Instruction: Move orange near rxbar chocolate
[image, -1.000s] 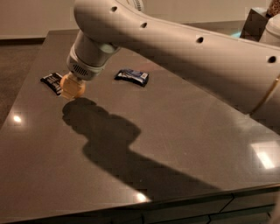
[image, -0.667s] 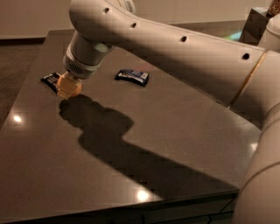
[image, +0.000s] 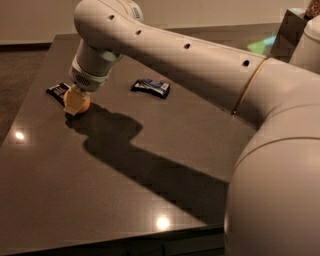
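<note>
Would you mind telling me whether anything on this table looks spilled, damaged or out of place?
Nothing stands out. The orange sits under the gripper, beside the rxbar chocolate; the blue bar lies flat on the table.

No words, brands or numbers can be read. The black bar (image: 58, 91) carries pale marks and the blue bar (image: 151, 87) a light patch, neither of them legible. The gripper (image: 75, 98) is down on the orange (image: 80, 104), beside the black bar.
</note>
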